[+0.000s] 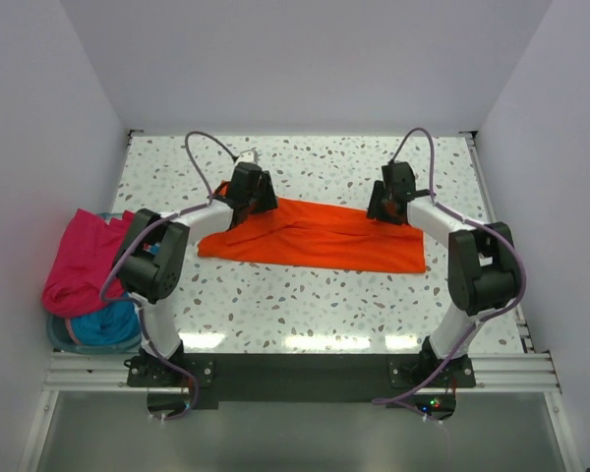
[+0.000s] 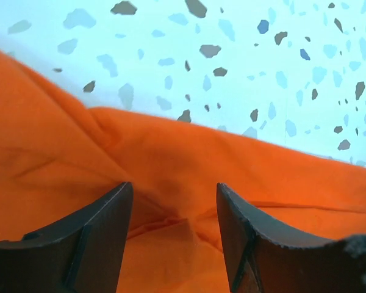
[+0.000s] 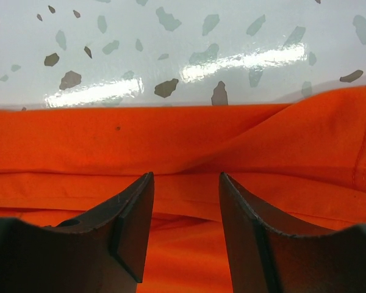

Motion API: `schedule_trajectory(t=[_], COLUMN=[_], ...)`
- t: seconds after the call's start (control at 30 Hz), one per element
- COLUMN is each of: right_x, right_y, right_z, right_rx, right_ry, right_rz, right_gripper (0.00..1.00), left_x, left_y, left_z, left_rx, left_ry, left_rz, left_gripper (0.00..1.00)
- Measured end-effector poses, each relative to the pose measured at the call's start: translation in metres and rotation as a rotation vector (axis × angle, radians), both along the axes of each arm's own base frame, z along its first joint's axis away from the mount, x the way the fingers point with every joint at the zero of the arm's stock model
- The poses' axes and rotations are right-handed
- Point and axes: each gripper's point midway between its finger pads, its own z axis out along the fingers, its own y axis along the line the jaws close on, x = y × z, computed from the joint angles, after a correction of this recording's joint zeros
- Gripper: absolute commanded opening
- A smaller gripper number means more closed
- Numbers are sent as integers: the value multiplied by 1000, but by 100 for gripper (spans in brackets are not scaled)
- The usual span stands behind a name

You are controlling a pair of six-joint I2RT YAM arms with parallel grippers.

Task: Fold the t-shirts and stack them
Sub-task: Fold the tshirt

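- Orange t-shirt [image 1: 315, 236]: laid flat at the middle of the table [image 1: 324, 305], as a long folded band running from 9 o'clock to 3 o'clock; near edge slanting slightly, far edge rumpled toward the 10 o'clock end.
- Left gripper [image 2: 174, 189]: poised over the orange t-shirt's 10 o'clock corner, pointing down at the cloth. Fingers [image 2: 104, 226] spread apart, with a small pucker of orange cloth showing in the gap; no fold clamped between them. Bare speckled table at 12 o'clock beyond the cloth edge in the left wrist view.
- Right gripper [image 3: 186, 178]: poised over the far edge of the same shirt, toward its 2 o'clock end. Fingers [image 3: 250, 232] spread apart, with layered orange folds and a hem seam lying across the gap; contact of the tips with the cloth impossible to tell. Glossy table at 12 o'clock past the hem.
- Pink t-shirt [image 1: 79, 261]: bunched in a heap at the table's 9 o'clock edge, draped over the rim of the tub [image 1: 59, 334], well apart from the orange shirt.
- Teal cloth [image 1: 108, 324]: crumpled inside the tub, at 6 o'clock of the pink heap, partly covered by it.
- Tub: pale blue, just beside the left arm's base, at 8 o'clock of the table.
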Motion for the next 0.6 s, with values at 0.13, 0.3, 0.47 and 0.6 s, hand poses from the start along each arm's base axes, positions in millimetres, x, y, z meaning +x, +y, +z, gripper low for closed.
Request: schedule_trajectory(t=[0.13, 0.3, 0.47, 0.6], right_x=[-5, -8, -10, -13], right_y=[-3, -5, -6, -6], right_z=[-5, -6, -5, -7], right_rx=[-11, -20, -18, -19], right_ry=[14, 17, 13, 20], right_rz=[-6, -13, -15, -15], right_gripper=[50, 50, 50, 50], left_x=[8, -9, -18, -23], left_y=[-13, -24, -29, -24], left_z=[-2, -12, -17, -23], left_rx=[33, 85, 118, 141], left_ry=[0, 43, 64, 82], left_rz=[-51, -107, -138, -135], left_gripper=[50, 49, 42, 34])
